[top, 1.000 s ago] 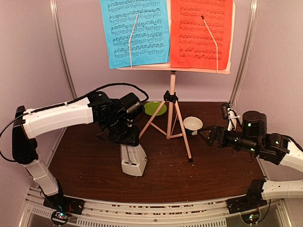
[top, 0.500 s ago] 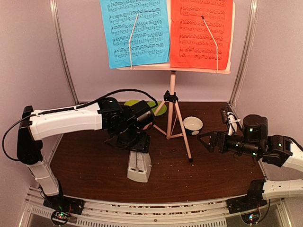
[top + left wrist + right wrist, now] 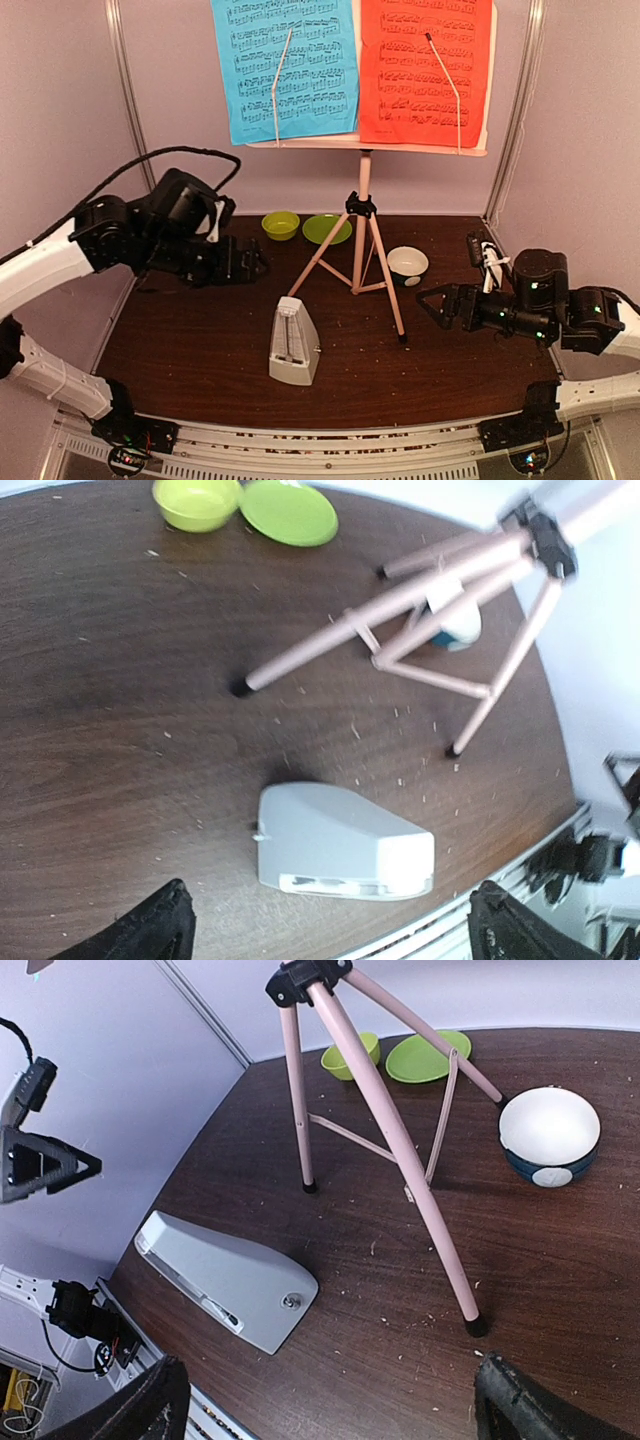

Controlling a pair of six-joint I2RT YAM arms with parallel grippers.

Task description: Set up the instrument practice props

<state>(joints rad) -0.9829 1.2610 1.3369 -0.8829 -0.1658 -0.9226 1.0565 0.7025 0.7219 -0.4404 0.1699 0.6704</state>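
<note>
We see the white metronome point(image 3: 295, 343) standing upright on the dark wooden table point(image 3: 180, 350). Its long axis is vertical, apex up, and its slotted face is turned toward the near edge, just front-left of the tripod legs of the pink music stand point(image 3: 363, 200). Crumbs point(image 3: 400, 780) speckle the wood, and pale lilac walls point(image 3: 60, 100) close us in. The left gripper point(image 3: 255, 265) hovers to the metronome's left, fingers spread and empty. The right gripper point(image 3: 430, 302), also spread and empty, sits right of the tripod.

sheet-music pages point(image 3: 320, 70) — tops cut off, too small to read
</note>
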